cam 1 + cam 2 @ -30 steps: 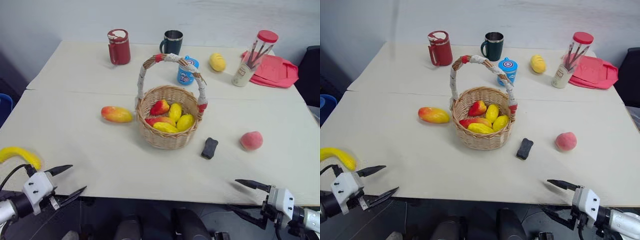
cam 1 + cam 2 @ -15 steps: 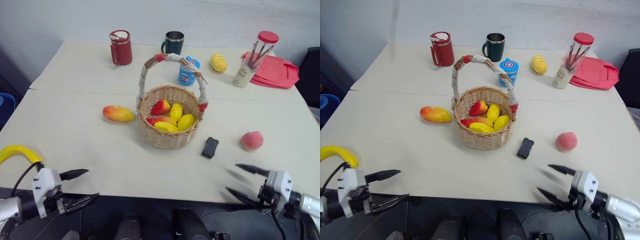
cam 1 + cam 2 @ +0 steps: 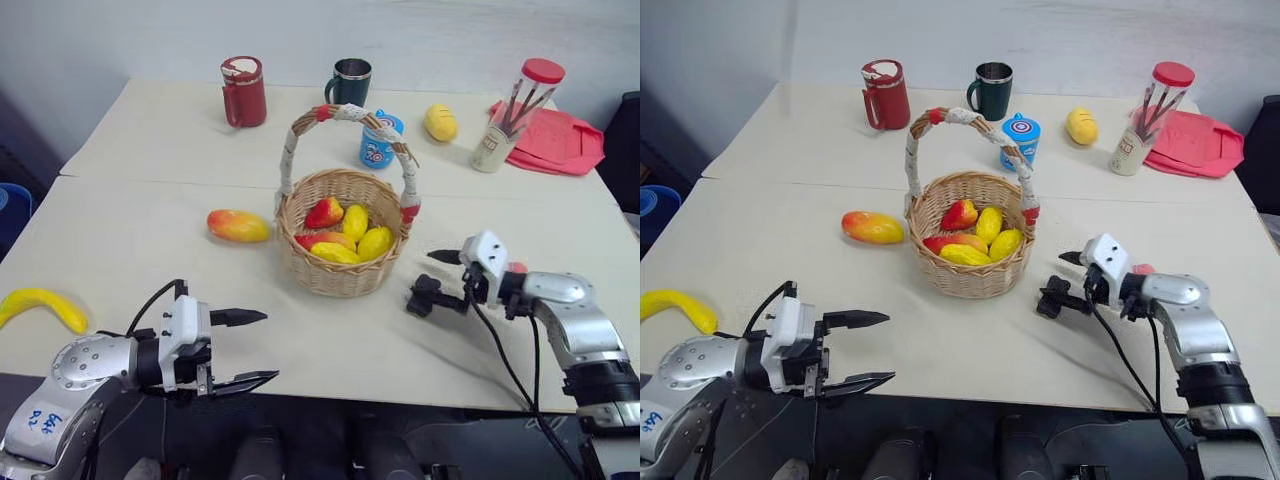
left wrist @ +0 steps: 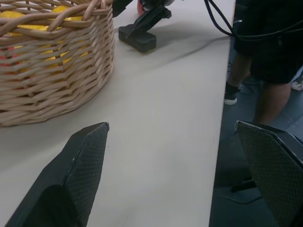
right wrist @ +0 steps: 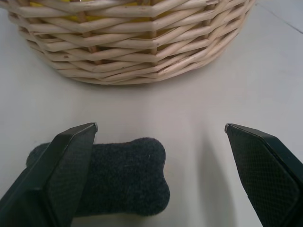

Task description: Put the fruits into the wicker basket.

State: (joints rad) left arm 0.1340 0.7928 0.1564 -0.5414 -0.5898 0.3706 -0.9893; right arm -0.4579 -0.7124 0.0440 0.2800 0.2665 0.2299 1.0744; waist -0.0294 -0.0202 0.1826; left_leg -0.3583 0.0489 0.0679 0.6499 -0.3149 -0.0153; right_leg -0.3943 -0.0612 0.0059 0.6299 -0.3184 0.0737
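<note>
- We are looking down on a pale cream table (image 3: 150,250) where the round tan woven wicker basket (image 3: 345,262) with its tall arched handle wrapped in white and red bands is standing near the middle.
- Inside the basket we are seeing a pile of small yellow and red toy fruits (image 3: 343,232).
- A red-orange-yellow mango (image 3: 238,226) is lying on the table just beside the basket, on its left.
- A curved yellow banana (image 3: 42,307) is lying at the table's near left edge, well apart from the basket.
- A round pink-red peach (image 3: 1143,269) is sitting to the right of the basket, mostly hidden behind the right arm.
- A small yellow fruit (image 3: 440,123) is resting at the far side of the table, near a clear tube with a red cap (image 3: 515,115) and a folded red cloth (image 3: 560,140).
- Our left gripper (image 3: 255,347) is hovering over the near edge of the table, its 2 black fingers spread wide and holding nothing.
- Our right gripper (image 3: 432,277) is reaching in from the right with its fingers spread and empty; in the right wrist view a flat dark bone-shaped block (image 5: 120,175) is lying beside 1 finger, and we cannot tell whether they are touching.
- A red lidded mug (image 3: 243,92), a dark green mug (image 3: 350,82) and a blue printed cup (image 3: 377,141) are standing behind the basket.
- In the left wrist view a person's legs in dark shorts (image 4: 262,61) are showing beside the table.
</note>
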